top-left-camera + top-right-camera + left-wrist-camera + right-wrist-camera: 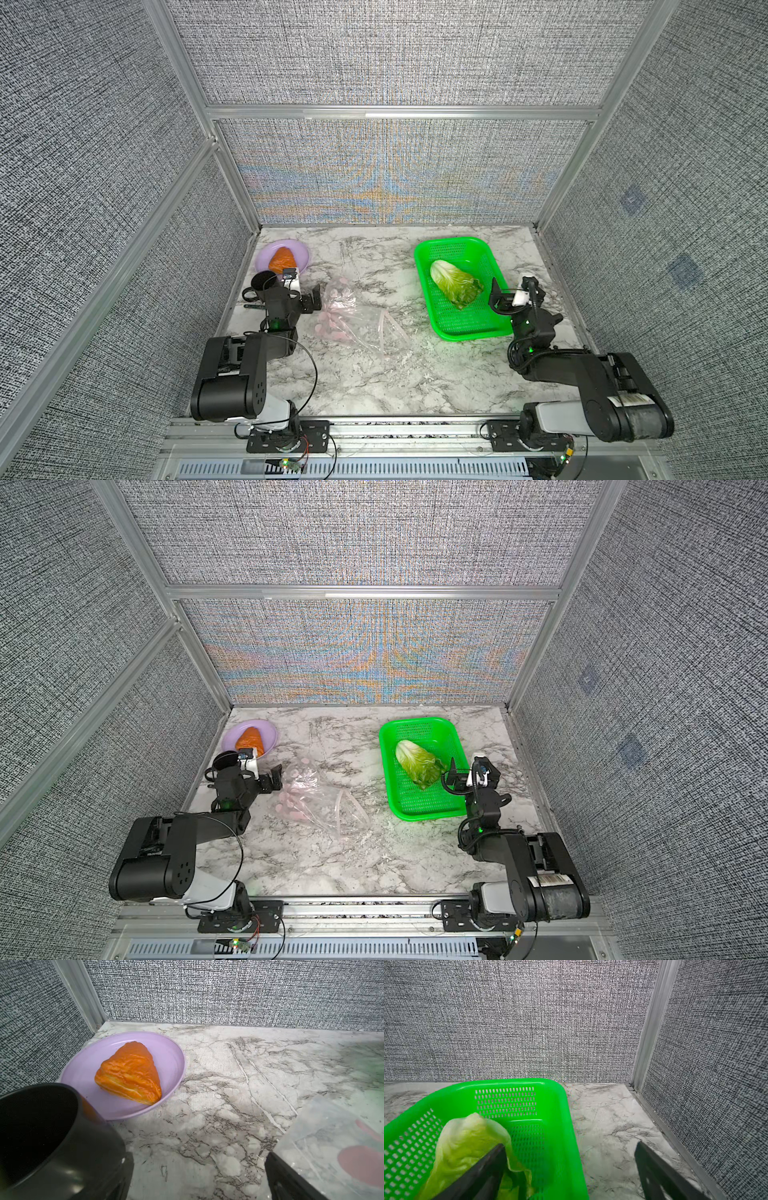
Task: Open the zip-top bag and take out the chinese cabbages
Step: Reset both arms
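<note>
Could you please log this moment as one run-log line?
zip-top bag: empty, on table | chinese cabbage: in green basket | left gripper: open, beside bag | right gripper: open, at basket rim

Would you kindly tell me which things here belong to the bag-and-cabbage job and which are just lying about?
Job: zip-top bag; Chinese cabbage.
Lying about: green mesh basket holding the cabbage; purple plate; orange pastry on it; black mug.

Lab booth, aluminium-framed grey panels [395, 58]
</note>
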`<state>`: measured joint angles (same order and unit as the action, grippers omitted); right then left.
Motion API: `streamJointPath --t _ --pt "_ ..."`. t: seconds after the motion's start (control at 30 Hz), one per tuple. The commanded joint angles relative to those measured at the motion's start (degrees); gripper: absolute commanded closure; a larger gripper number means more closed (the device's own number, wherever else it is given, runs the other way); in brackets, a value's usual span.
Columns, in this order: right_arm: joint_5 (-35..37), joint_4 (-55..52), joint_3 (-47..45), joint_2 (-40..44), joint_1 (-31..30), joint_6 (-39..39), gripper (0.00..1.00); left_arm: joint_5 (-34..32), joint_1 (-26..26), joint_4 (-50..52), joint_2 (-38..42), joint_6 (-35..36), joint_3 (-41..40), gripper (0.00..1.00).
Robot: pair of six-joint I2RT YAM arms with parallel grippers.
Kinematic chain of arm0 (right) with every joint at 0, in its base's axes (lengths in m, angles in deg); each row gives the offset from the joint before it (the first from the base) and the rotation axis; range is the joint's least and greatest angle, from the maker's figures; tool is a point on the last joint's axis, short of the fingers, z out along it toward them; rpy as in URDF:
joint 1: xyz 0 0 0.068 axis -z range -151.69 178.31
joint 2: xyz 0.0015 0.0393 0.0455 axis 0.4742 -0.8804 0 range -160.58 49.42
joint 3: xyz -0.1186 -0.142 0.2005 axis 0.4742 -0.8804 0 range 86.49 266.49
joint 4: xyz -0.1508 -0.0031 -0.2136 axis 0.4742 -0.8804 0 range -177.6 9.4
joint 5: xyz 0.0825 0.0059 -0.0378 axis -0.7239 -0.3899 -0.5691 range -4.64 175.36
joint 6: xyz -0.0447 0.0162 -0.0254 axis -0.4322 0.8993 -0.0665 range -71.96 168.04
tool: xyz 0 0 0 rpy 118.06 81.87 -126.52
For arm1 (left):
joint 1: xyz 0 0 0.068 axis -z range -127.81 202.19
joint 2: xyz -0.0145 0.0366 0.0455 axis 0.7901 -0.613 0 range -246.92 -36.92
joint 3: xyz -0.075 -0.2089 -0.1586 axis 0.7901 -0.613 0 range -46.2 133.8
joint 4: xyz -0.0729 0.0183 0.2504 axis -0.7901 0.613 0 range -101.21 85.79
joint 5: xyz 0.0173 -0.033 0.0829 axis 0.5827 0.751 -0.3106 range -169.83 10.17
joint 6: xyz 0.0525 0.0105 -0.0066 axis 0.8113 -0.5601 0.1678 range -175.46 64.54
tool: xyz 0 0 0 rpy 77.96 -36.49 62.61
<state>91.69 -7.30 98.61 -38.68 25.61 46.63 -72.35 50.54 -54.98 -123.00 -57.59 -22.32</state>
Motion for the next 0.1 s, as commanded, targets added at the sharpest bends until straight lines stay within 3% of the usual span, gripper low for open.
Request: streamJointPath --t 0.0,0.07 --pt "-2.4 -1.1 1.3 -0.4 1.1 0.5 0.02 -0.2 0.0 0.0 0.0 0.3 0.2 0.0" --pt "-2.6 -0.6 0.5 0.3 1.0 0.3 0.02 -0.3 0.1 0.0 0.2 0.3 0.2 0.0"
